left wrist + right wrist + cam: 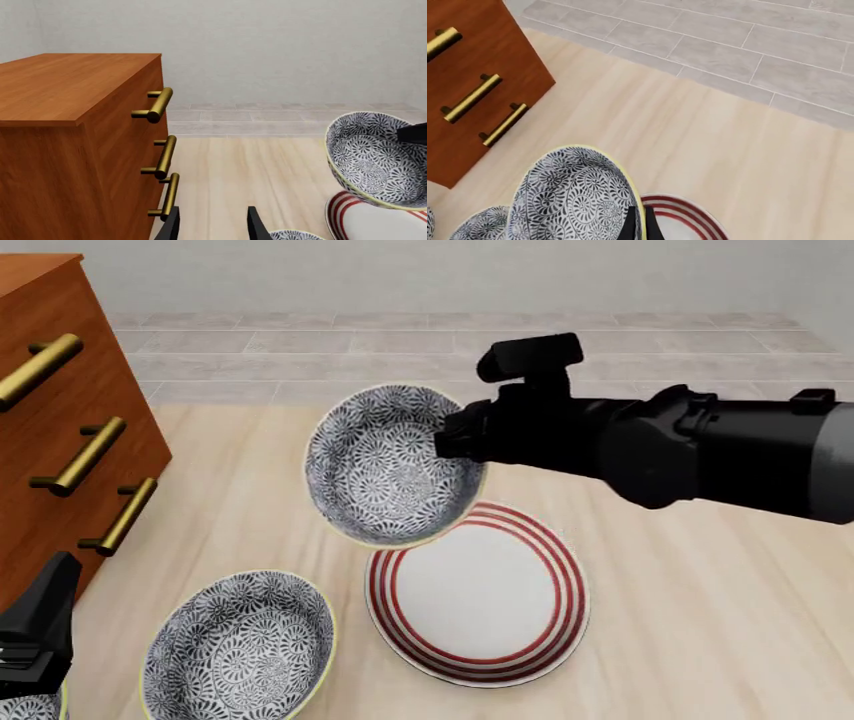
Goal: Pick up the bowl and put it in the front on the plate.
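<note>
Bowl [387,465]: held aloft, tilted, rim clamped by right pincer [461,440], closed on it; hangs at 11 o'clock over plate [481,595]. Plate: flat on bench [694,620]. Second, wider bowl [240,645]: 9 o'clock of plate. Left pincer [212,225]: fingers parted, empty. Drawer chest [67,420]: far left.

The bowl [387,465] pinched in the right gripper [461,445] looks like glazed ceramic, smooth, with a dense blue-grey print and a pale yellow rim. Just below that gripper the plate [481,592] is smooth white glaze with red rings, faintly shiny. The second bowl [240,645], nearer the left gripper [212,222], has the same patterned glaze. Both grippers are matt black, plastic-looking. The table [694,610] is pale wood grain, matt. The cabinet [60,430] is reddish-brown satin wood with brushed brass-coloured metal handles [80,455]
</note>
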Available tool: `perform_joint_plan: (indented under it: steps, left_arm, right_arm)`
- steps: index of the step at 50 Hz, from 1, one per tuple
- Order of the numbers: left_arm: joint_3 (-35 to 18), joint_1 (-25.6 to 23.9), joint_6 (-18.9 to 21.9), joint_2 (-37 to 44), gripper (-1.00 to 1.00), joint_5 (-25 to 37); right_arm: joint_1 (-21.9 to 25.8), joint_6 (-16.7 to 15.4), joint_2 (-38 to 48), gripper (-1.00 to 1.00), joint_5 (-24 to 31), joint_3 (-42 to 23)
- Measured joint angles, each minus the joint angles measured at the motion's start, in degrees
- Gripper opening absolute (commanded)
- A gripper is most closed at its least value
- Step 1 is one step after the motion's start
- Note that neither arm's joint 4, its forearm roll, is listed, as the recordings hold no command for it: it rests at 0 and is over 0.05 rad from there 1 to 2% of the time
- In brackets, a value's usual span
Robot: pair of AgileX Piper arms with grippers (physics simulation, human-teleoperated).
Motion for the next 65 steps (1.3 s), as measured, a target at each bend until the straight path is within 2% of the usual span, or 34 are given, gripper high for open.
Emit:
perform_joint_plan:
  steps: [23, 65]
  left_arm:
    - [0.00, 0.00, 0.00, 0.00, 1.00, 0.00]
    - [0.00, 0.00, 0.00, 0.00, 1.00, 0.00]
  right_arm:
    - [-2.03, 2.62, -2.45, -1.00, -3.75, 7.39]
    - [-3.75, 5.72, -3.68, -1.00, -8.90, 16.26]
